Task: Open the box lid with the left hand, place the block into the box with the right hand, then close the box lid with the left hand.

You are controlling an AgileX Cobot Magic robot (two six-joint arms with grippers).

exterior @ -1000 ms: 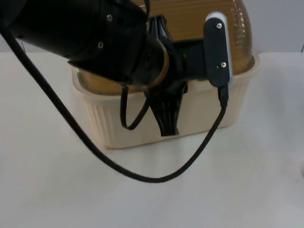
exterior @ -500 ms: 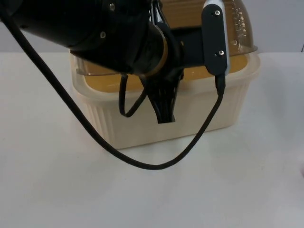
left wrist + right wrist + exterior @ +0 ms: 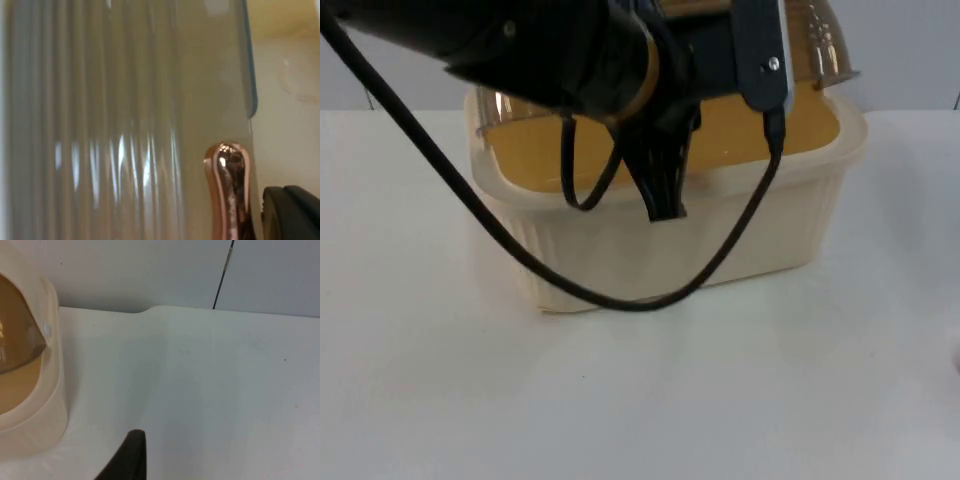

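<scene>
A cream box (image 3: 620, 250) with ribbed walls stands mid-table, and its corner (image 3: 35, 405) is seen from the right wrist. Its amber see-through lid (image 3: 820, 50) is hinged at the back, with the front edge lifted off the rim. My left gripper (image 3: 663, 195) hangs over the box's front rim, fingers pointing down and shut beside the lid's copper handle (image 3: 227, 192). One black fingertip (image 3: 292, 215) sits beside that handle, against the ribbed lid (image 3: 125, 125). My right gripper waits high over the table to the right of the box, with one fingertip (image 3: 131, 455) in sight.
White table top (image 3: 720, 400) lies bare in front of the box and to its right (image 3: 225, 390). The grey partition wall (image 3: 150, 270) closes the table behind. The left arm's bulk covers the box's back left part.
The left arm has pulled up and back, and the lid's front edge has risen off the rim with it, baring more of the amber inside. The box has stayed put.
</scene>
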